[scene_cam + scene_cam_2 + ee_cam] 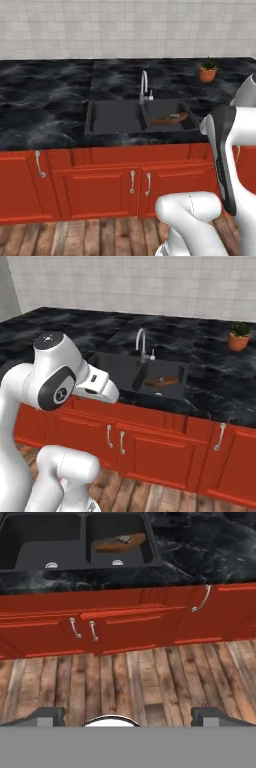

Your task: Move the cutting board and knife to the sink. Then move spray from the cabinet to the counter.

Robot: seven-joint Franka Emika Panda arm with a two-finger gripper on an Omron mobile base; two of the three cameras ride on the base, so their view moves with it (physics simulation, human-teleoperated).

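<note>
You are looking at one flat orange-brown wooden cutting board [169, 119] lying in the right basin of the black double sink [115, 119], with one small grey-handled knife [123, 539] resting on top of it, at about twelve o'clock in the hand view. Both are already sitting where the task wants them. I judge the board stiff, fairly light and best pinched by an edge, the knife thin and slippery, safest by its handle. One curved silver tap [144, 86] is standing behind the basins on the black marble-look counter [45, 105], one potted plant [208, 70] at two o'clock. The gripper [127, 717] is hanging wide open and empty over the plank floor [150, 677].
</note>
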